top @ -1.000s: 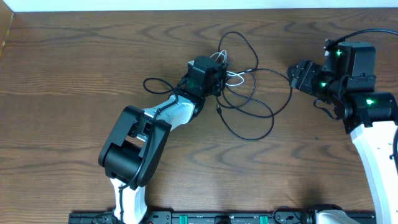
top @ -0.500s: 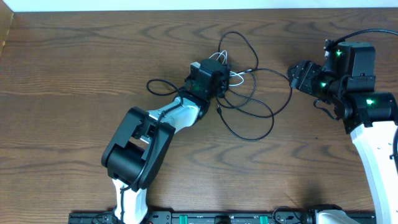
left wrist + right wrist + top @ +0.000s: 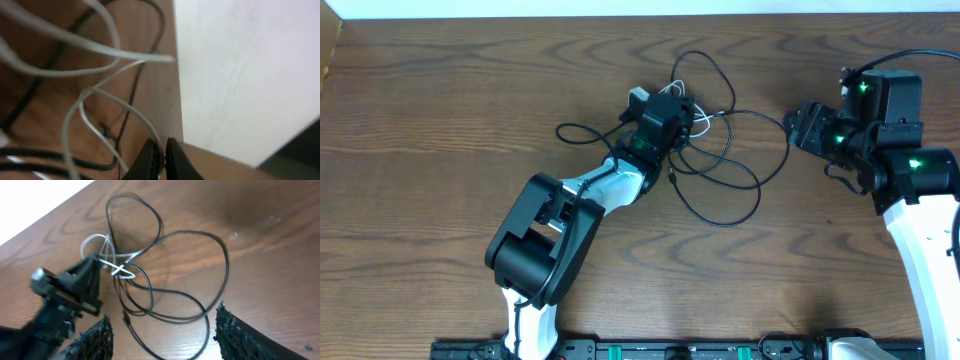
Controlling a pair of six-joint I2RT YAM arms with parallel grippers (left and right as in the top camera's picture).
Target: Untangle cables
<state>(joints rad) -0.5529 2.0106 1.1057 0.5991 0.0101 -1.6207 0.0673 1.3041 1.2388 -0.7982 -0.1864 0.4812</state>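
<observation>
Cables (image 3: 703, 125) lie in a loose tangle on the wooden table (image 3: 440, 100), toward its far edge and between the two arms. The black cable (image 3: 228, 272) spreads out in several wide overlapping loops, with one loop reaching toward the far edge and another curving out toward the right arm. The white cable (image 3: 125, 52) is bunched into small loops at the left side of the tangle, crossing over and under black strands.

The left gripper (image 3: 665, 112) sits right on that white bunch. Its wrist camera shows the two fingertips (image 3: 149, 159) pressed together, with a white strand running down into the seam between them, so the claw is clenched on the white cable.

The right gripper (image 3: 167, 340) hangs off to the right of the tangle, apart from it. Its fingers are spread wide with nothing between them, and the black loops lie on the wood ahead of it
</observation>
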